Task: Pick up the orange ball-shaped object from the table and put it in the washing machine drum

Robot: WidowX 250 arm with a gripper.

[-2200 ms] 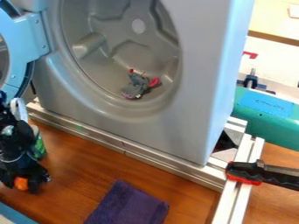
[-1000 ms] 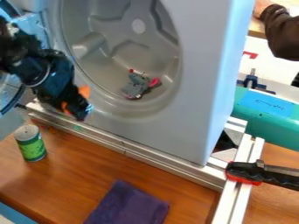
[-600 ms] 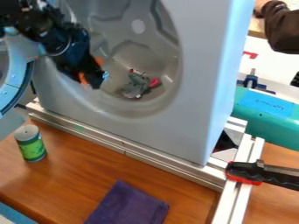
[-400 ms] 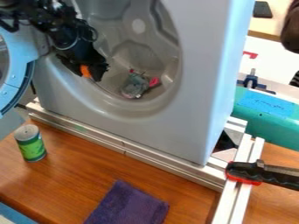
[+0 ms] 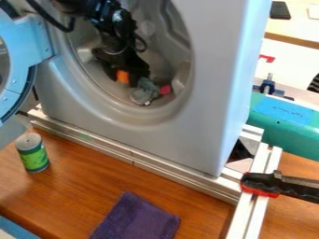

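Written matter in the scene: a light-blue label (image 5: 285, 110) is lying across the upper surface of the teal object (image 5: 296, 140) at the right and is carrying a line of dark handwriting (image 5: 285, 107), whose letters are remaining too small and blurred to read. A green label (image 5: 35, 160) is wrapping the can (image 5: 27, 141) standing on the counter (image 5: 81, 186) at the left; its lighter markings are likewise showing no readable words.
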